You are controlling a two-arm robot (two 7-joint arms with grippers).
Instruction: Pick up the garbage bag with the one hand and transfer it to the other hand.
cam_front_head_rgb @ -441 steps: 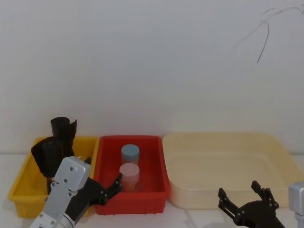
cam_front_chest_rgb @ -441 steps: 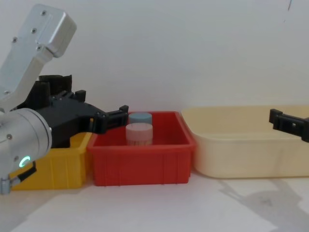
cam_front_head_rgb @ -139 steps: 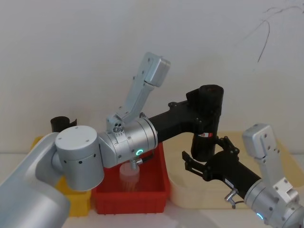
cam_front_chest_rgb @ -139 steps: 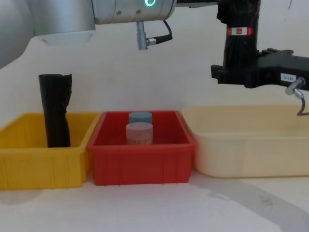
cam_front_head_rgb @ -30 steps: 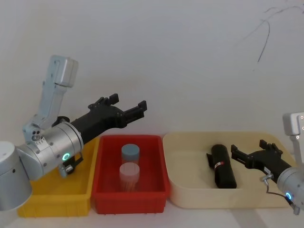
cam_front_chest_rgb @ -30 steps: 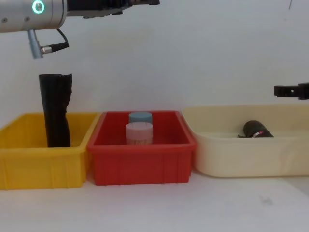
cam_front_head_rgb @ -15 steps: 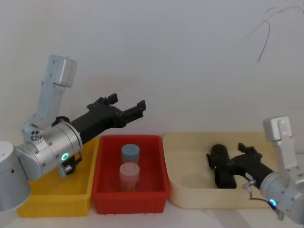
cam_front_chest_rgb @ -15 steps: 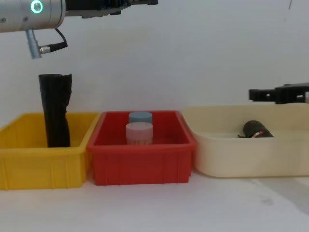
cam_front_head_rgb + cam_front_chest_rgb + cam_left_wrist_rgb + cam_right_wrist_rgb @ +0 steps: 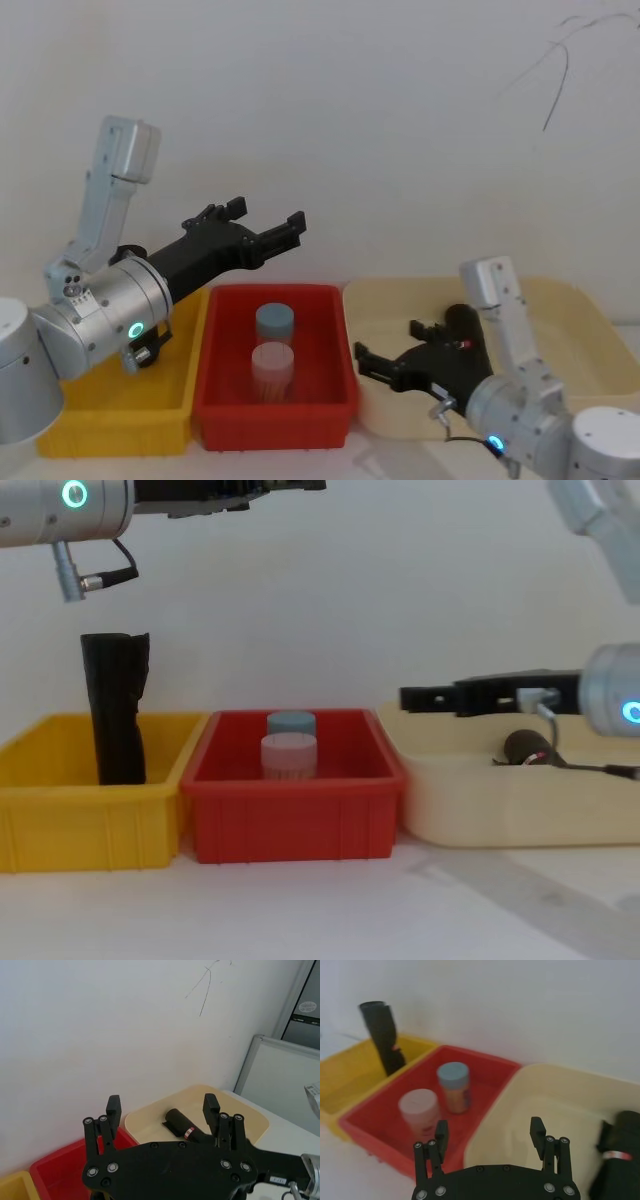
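Garbage bag: lay flat, red-and-white label showing, in the cream tub, within its left half. Right gripper: fingers spread wide, empty, over the tub's left edge. Left gripper: spread wide, empty, raised above the red bin's rear edge.

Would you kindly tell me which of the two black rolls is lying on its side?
The labelled garbage bag in the cream bin; the other roll stands upright in the yellow bin.
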